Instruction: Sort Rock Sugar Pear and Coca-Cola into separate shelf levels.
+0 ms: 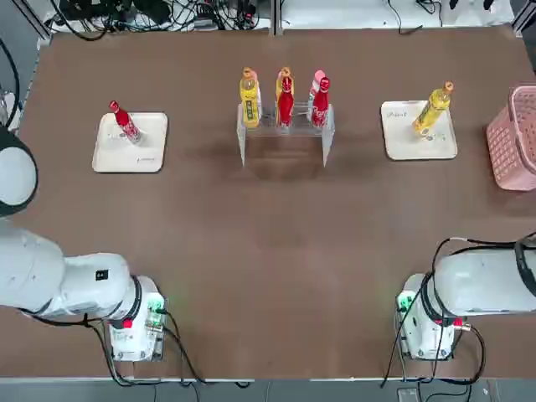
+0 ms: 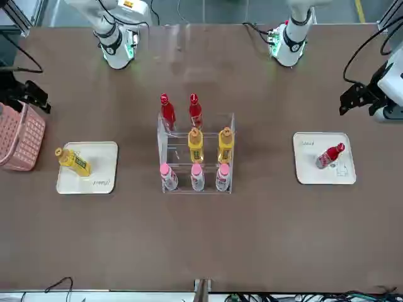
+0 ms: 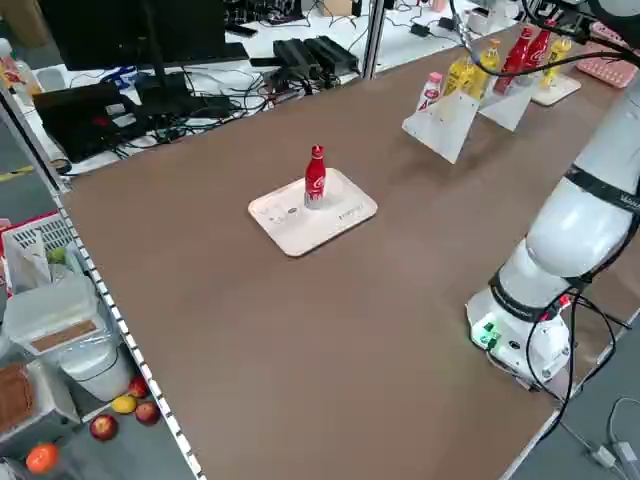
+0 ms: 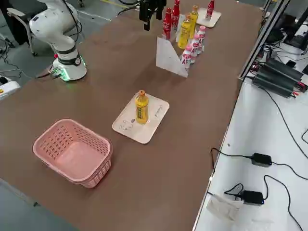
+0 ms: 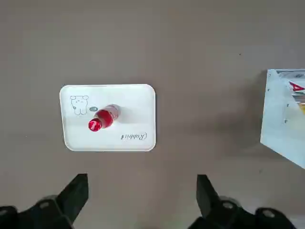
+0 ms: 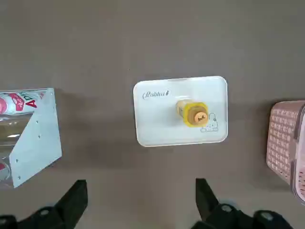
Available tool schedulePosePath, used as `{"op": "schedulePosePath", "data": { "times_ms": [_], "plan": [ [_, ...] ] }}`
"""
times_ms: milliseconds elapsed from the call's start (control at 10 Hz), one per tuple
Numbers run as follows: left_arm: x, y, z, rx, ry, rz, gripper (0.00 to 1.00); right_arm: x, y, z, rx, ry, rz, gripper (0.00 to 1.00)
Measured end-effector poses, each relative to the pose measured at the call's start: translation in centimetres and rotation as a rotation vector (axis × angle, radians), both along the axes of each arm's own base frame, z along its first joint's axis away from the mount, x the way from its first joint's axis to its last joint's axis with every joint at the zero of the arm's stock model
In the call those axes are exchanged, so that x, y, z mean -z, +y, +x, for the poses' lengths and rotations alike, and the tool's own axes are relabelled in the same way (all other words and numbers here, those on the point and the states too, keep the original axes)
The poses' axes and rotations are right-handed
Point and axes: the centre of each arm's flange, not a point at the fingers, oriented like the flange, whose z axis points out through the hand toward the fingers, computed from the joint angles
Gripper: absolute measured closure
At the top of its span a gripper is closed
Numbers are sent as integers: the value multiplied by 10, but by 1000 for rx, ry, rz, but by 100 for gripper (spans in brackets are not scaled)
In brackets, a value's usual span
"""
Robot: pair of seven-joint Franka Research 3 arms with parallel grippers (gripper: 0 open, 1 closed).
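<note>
Red Coca-Cola and yellow Rock Sugar Pear stand on separate white trays.

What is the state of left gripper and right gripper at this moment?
Left gripper: open, holding nothing, near the left tray.
Right gripper: open, holding nothing, near the right tray.

From my remote station I see two white trays lying flat on the brown table, well apart. A pink perforated basket stands near one tray, its open top facing up.
</note>
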Motion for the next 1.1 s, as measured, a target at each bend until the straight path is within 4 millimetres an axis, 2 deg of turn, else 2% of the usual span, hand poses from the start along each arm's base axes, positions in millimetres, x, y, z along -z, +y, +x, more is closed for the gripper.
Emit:
{"op": "schedulePosePath", "data": {
  "times_ms": [300,500,600,700,1000,1100],
  "plan": [
    [0,5,0,-5,0,1,0,0,0,0,0,0,0,0],
    [1,22,1,-26,2,2,0,6,-1,1,0,8,0,7],
    [5,38,3,-49,10,2,0,12,-1,2,-19,9,-1,13],
    [13,56,5,-78,24,0,0,21,-4,6,-64,-3,-4,17],
    [54,118,22,-175,61,-12,0,82,-57,15,-144,-25,-11,15],
    [69,130,25,-190,61,-13,0,100,-68,15,-137,-27,-11,15]
  ]
}}
